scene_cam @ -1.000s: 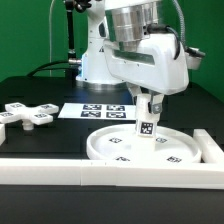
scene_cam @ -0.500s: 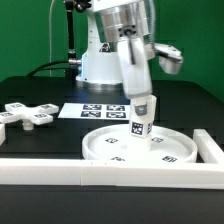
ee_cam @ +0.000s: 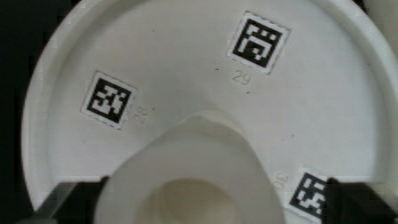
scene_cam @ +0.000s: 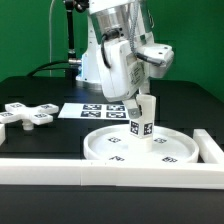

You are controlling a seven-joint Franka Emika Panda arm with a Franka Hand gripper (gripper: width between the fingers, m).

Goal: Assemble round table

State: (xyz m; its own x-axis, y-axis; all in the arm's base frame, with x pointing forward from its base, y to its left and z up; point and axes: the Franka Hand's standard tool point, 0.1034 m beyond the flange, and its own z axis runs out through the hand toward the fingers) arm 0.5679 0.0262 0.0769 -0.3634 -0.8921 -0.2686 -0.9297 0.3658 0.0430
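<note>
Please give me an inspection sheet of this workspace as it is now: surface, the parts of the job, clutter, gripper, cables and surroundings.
Surface: black table, with white border rails at the front and at the exterior view's right.
Job's things: the disc lies flat. The post stands upright near its middle. The cross-shaped piece lies apart, at the exterior view's left.
Clutter: nothing seen; only the marker board lies behind the disc.
Gripper: the gripper points down and is opening around the top of the post.
Cables: a dark cable or rod runs beside the arm; I cannot tell which.
Surroundings: green backdrop.
</note>
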